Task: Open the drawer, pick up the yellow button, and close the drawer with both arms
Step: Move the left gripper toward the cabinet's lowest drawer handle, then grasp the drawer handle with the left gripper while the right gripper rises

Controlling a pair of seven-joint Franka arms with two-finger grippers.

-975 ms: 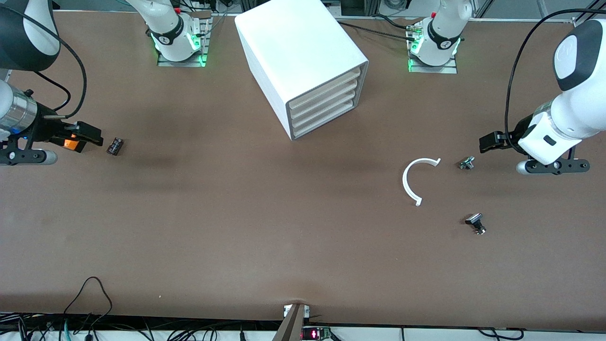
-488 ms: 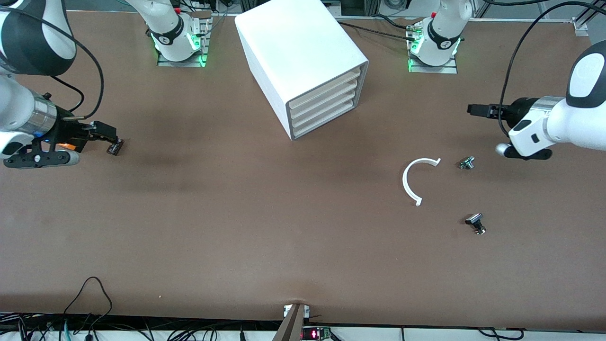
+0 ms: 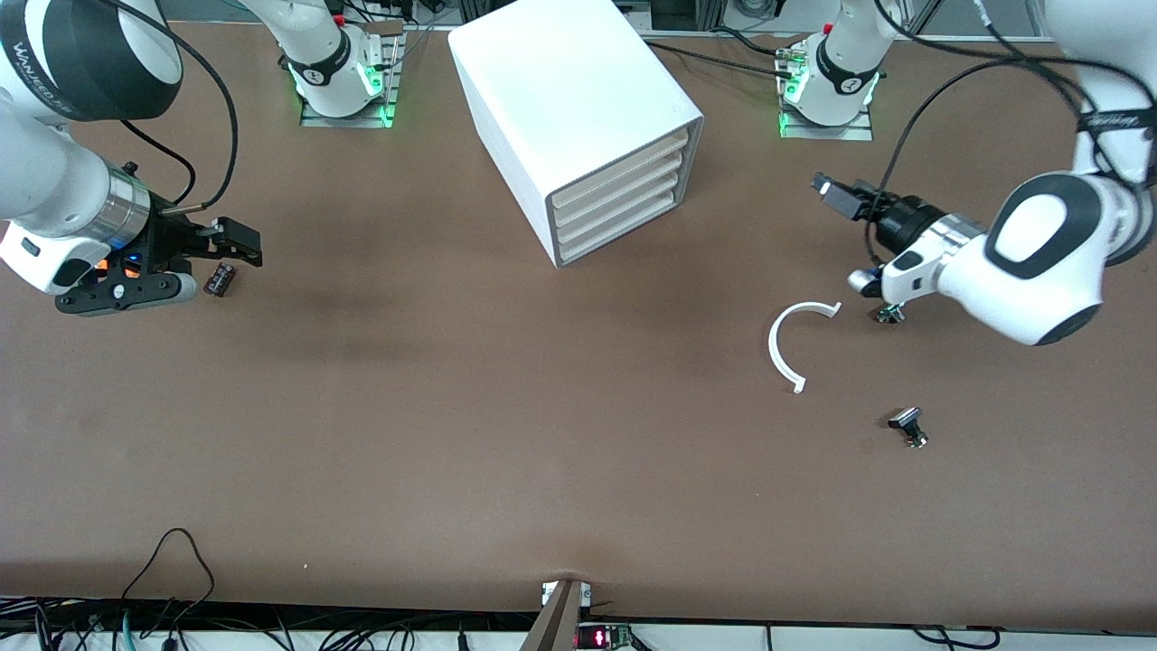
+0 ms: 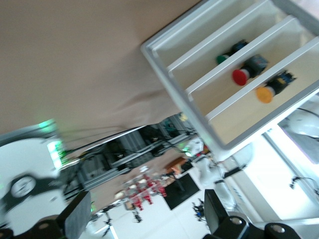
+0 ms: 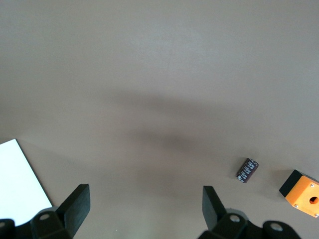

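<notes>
1 cabinet with 4 drawers, 2 black-headed metal parts, 1 white arc, 1 dark cylinder.

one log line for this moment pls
drawer: shut | button: inside cabinet | left gripper: open, over table | right gripper: open, empty, over capacitor

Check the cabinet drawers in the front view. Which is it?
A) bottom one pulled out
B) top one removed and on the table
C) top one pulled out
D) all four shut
D: on the cabinet, the drawer and the three below it sit with their cream front strips flush in the frame, none sticking out; both tools are open and clear of it, the left tool up over the table at its arm's end, the right tool over a small dark cylinder.
</notes>
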